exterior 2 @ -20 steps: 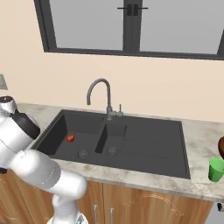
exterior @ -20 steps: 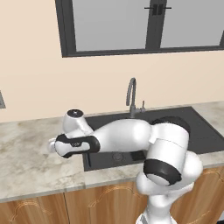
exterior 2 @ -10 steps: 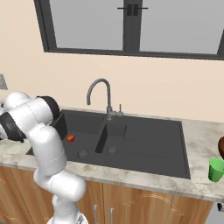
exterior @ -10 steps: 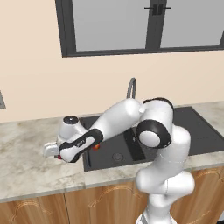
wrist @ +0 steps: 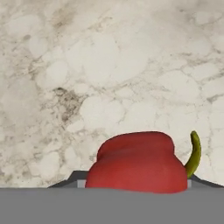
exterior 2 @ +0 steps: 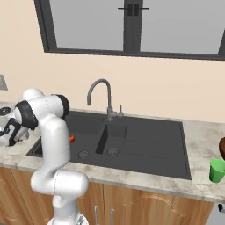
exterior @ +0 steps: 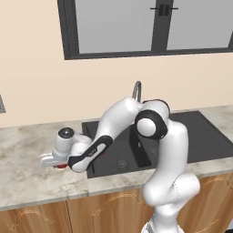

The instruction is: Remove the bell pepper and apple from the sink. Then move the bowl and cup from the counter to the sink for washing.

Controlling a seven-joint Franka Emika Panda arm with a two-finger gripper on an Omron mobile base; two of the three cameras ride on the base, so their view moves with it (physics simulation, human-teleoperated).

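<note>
Dark-framed window point(exterior: 154, 27) ran across the top of the beige wall point(exterior: 36, 86), panes pale grey (small latch on the centre mullion). Wooden cabinet fronts point(exterior 2: 145, 206) sat along the bottom, with carved curved trim and two thin metal handles point(exterior 2: 103, 216) side by side. Grey wall plate point(exterior 2: 2, 82) was at far left edge, cut off.

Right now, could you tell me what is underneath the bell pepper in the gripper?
Under the bell pepper lies the marbled counter, left of the sink. The gripper covers the pepper's lower part and the counter directly beneath it, so I cannot tell whether it touches.
</note>
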